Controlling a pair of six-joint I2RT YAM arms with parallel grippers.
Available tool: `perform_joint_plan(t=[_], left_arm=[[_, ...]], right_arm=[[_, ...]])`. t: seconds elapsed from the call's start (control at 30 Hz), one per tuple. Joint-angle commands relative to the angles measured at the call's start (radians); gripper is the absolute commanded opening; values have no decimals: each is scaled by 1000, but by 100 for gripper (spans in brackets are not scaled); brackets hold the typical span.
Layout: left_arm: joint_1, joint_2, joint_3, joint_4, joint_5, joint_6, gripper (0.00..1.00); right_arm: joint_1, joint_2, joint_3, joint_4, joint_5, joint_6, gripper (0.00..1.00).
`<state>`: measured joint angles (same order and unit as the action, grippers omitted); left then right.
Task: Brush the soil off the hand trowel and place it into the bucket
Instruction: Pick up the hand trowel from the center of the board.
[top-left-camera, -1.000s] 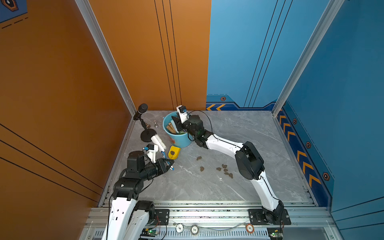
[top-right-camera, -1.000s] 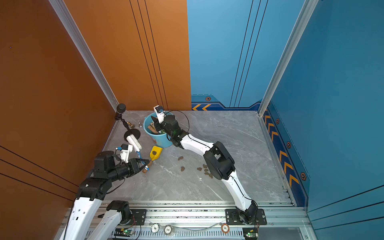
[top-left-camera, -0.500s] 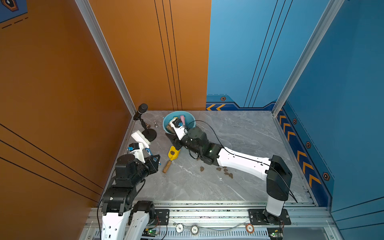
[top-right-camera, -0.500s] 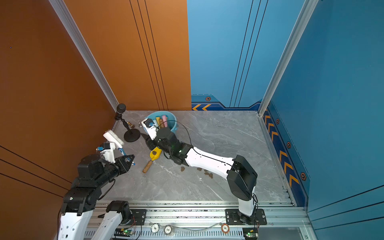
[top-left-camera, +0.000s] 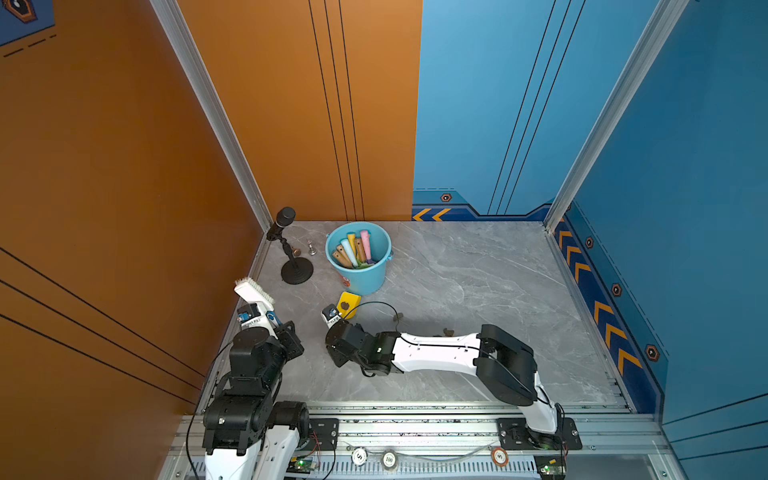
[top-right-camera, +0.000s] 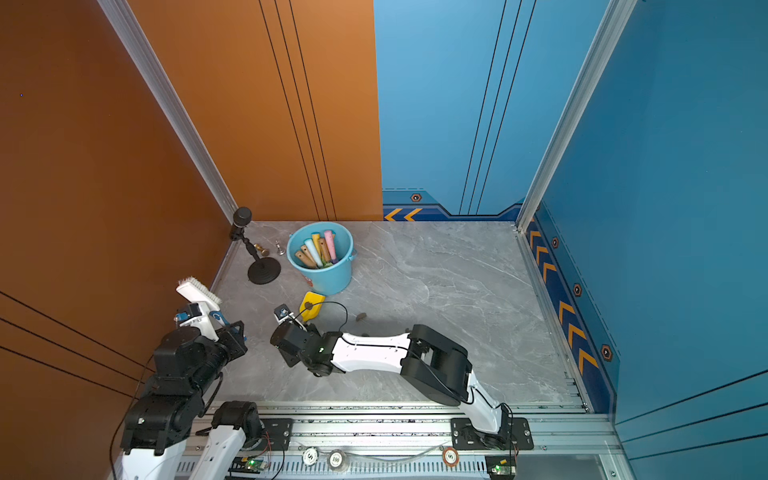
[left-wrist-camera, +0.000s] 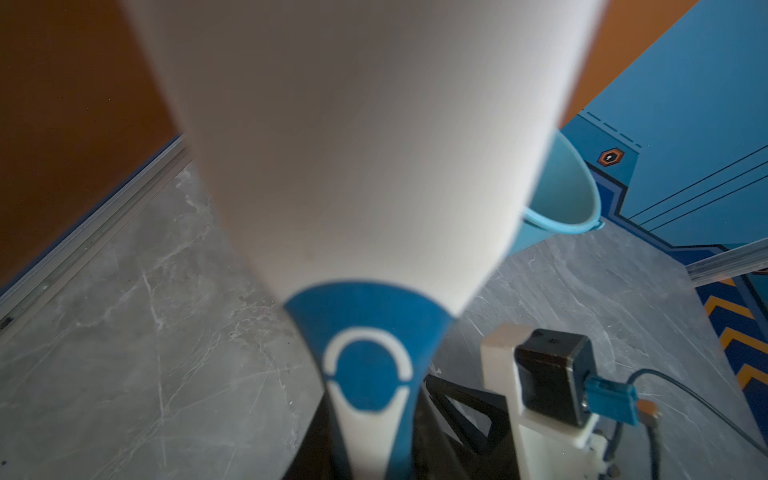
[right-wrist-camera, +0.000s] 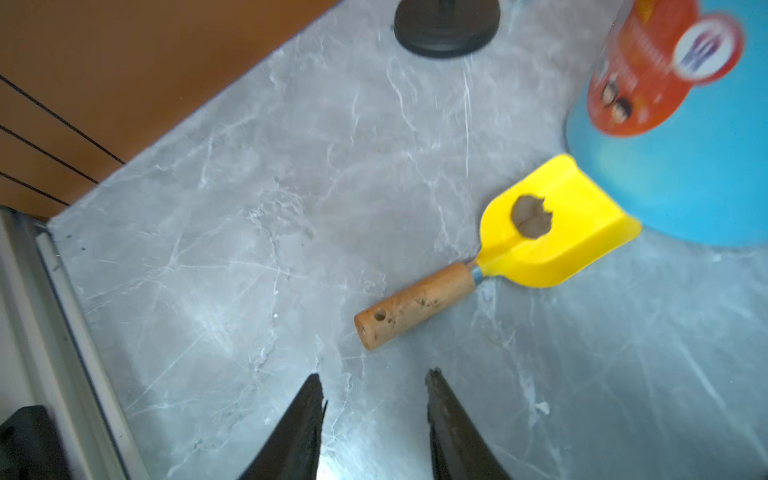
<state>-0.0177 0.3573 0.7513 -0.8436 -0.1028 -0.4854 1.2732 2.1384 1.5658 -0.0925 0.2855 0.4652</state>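
Right wrist view: right tool (right-wrist-camera: 374, 374) part-open, empty, near trowel (right-wrist-camera: 519, 253) handle; arm stretched low; left tool (top-left-camera: 270, 324) raised, clamping brush (top-left-camera: 253, 293).

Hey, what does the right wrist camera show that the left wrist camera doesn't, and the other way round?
Only the right wrist view: the yellow trowel lying on the table, one soil lump on its blade, the black stand base, the orange-red label on the bucket, and the open, empty right gripper. Only the left wrist view: the white and blue brush filling most of the frame, and the bucket's rim. Both: the bucket, the grey table and the orange wall.
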Motion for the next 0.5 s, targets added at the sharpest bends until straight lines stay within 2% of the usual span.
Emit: perform_joint_plan(t=[0.0, 0.17, 0.47], left_arm=[[2, -29, -33, 3, -63, 23, 0], [-5, -43, -27, 5, -79, 37, 0], [-19, -61, -30, 1, -68, 37, 0]], right_arm=[[-5, 60, 60, -49, 70, 136, 43], [-17, 158, 154, -53, 75, 228, 47], [2, 137, 76, 59, 147, 319, 52]])
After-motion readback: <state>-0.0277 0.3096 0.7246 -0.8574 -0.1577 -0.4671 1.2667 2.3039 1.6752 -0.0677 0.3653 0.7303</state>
